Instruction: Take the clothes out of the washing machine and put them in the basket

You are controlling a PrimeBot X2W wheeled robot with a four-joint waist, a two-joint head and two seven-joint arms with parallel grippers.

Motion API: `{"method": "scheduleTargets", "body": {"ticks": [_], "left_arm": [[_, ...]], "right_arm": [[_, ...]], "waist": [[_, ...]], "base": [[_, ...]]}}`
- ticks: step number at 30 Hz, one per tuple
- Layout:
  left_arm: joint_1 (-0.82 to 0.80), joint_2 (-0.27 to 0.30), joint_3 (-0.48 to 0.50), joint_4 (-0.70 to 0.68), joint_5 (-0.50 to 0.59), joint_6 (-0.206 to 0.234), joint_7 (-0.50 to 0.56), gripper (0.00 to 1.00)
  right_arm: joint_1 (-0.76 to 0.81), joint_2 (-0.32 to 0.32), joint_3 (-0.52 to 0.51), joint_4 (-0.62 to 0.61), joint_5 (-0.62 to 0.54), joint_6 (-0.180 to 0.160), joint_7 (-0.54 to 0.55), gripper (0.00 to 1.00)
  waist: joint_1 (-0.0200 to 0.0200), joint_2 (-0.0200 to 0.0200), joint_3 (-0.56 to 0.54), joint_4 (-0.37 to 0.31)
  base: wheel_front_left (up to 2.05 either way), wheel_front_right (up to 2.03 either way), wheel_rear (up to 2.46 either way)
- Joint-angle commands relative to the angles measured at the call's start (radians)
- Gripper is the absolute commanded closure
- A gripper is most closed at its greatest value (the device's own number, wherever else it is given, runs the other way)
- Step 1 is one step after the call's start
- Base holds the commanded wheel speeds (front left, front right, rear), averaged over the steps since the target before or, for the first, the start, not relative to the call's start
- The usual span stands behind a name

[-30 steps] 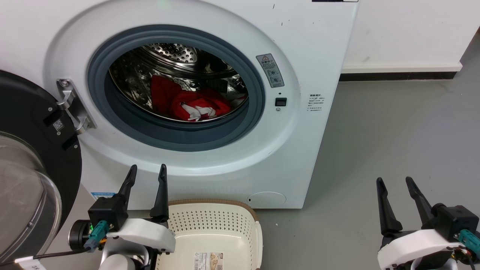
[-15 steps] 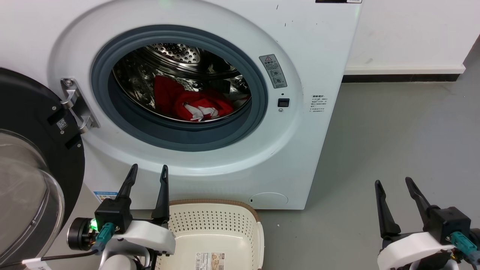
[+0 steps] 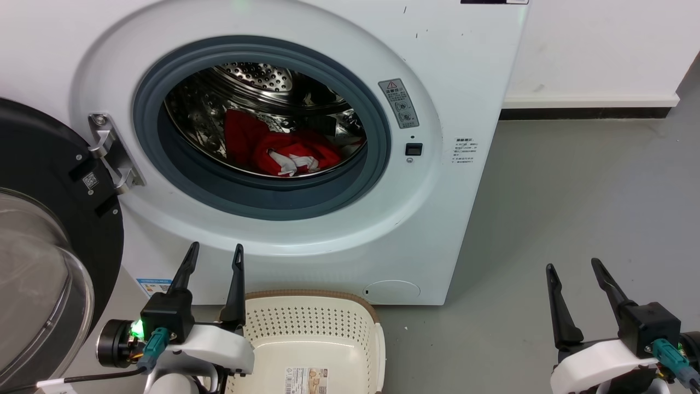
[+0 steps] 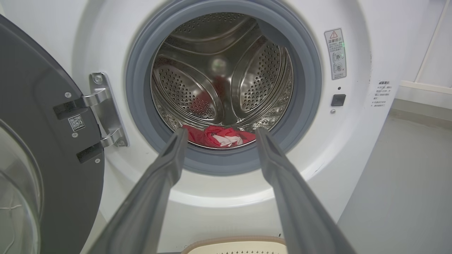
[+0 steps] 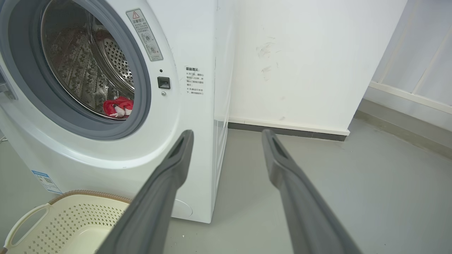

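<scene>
The white washing machine stands with its porthole open; the clothes, red fabric with white trim, lie at the bottom of the steel drum. The cream basket with a brown rim sits on the floor in front of the machine. My left gripper is open, held low just left of the basket, fingers pointing at the porthole. My right gripper is open over the bare floor right of the machine. Both hold nothing.
The black-rimmed glass door hangs open at the left on a metal hinge. Grey floor stretches to the right of the machine, bounded by a white wall with a dark skirting.
The head camera shifted slightly, so the whole picture moved a little to the right. Both grippers sit a touch lower in the frame; the clothes and basket have not moved.
</scene>
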State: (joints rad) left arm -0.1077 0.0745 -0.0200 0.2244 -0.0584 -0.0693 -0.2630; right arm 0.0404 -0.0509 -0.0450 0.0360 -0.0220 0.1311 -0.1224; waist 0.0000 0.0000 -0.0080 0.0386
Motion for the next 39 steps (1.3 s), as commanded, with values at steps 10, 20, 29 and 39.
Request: {"method": "scheduleTargets", "body": {"ticks": [10, 20, 29, 39], "left_arm": [[-0.007, -0.007, 0.013, 0.015, 0.005, -0.006, -0.003, 0.00], [-0.027, -0.013, 0.017, 0.022, 0.005, -0.003, -0.003, 0.00], [-0.165, -0.014, 0.032, 0.059, 0.002, 0.000, -0.003, 0.00], [-0.471, 0.056, 0.070, 0.245, -0.011, -0.022, -0.003, 0.00]], "right_arm": [[0.006, 0.001, -0.003, 0.006, 0.010, -0.001, 0.003, 0.00], [0.001, 0.001, -0.001, -0.010, 0.013, -0.001, 0.008, 0.00], [-0.063, 0.001, 0.025, -0.066, 0.001, -0.001, 0.022, 0.00], [-0.161, 0.002, 0.061, -0.130, 0.032, -0.001, 0.014, 0.00]], "waist": [[0.0000, 0.0000, 0.001, 0.007], [0.0000, 0.0000, 0.018, 0.013], [0.0000, 0.0000, 0.149, -0.009], [0.0000, 0.0000, 0.386, -0.073]], "base": [[0.00, 0.00, 0.00], [0.00, 0.00, 0.00], [0.00, 0.00, 0.00], [0.00, 0.00, 0.00]]}}
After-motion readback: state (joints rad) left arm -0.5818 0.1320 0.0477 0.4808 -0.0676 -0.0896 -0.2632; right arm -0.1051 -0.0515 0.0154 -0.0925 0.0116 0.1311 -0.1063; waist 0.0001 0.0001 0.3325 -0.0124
